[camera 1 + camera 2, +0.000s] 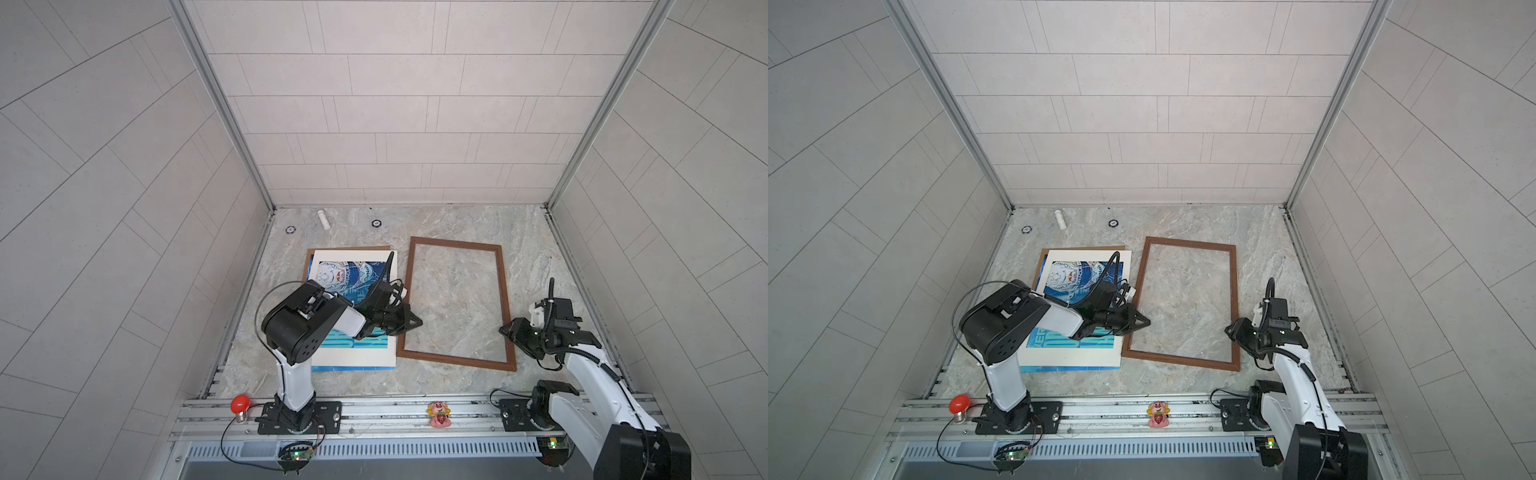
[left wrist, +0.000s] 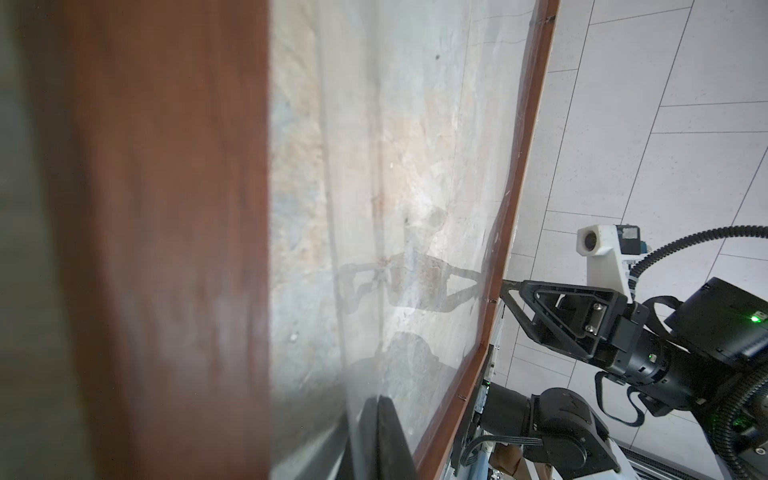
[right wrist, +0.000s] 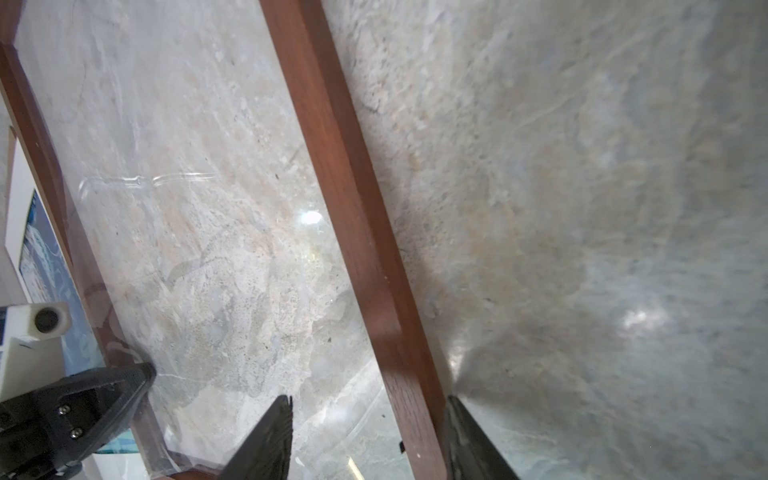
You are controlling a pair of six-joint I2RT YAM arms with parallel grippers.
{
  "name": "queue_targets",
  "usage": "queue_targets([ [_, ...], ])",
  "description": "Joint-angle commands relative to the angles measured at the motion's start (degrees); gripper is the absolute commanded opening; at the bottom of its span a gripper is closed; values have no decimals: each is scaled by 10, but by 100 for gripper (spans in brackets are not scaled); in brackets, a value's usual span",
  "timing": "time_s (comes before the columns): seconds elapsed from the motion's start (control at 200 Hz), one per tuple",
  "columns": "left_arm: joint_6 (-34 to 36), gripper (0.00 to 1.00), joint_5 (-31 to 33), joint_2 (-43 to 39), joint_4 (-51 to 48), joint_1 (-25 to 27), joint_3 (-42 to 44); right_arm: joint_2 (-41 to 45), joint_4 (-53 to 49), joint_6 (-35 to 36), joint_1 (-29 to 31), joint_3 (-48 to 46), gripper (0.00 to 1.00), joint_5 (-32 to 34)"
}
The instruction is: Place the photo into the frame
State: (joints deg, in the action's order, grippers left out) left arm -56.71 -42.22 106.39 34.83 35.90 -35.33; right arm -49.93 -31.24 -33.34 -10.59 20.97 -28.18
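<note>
The right end effector [image 3: 369,401], fingers apart, straddles the right rail of the frame [image 1: 455,243], which lies flat on the marbled bench [image 1: 457,220] with stone showing through its pane. The left end effector [image 1: 417,322], jaws together, meets the frame's left rail. Beside it, the photo [image 1: 353,270] lies face-up on a cardboard board [image 1: 351,248]. Pale tiled walls stand behind.
</note>
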Motion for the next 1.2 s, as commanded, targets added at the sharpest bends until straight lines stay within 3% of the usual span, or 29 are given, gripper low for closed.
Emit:
queue_targets([
  [0.0, 18, 2, 5, -1, -4, -6, -8, -1, 1, -1, 2, -7, 50, 6],
  [0.335, 24, 10, 2, 0, -16, 2, -8, -8, 9, -2, 2, -10, 51, 2],
  [0.435, 27, 19, 4, -5, -26, 5, -9, -8, 9, -1, 2, -10, 51, -1],
  [0.485, 35, 32, 14, -14, -49, 5, -11, -7, 8, -1, 2, -9, 51, -1],
  [0.645, 91, 44, 45, -51, -178, 5, -44, 0, 8, 1, 2, -8, 51, -10],
  [0.931, 188, 51, 118, -79, -448, 6, -137, 3, 55, -10, 2, -15, 53, -33],
  [1.191, 246, 57, 180, -96, -623, 16, -230, -25, 72, 16, 2, -4, 65, -45],
])
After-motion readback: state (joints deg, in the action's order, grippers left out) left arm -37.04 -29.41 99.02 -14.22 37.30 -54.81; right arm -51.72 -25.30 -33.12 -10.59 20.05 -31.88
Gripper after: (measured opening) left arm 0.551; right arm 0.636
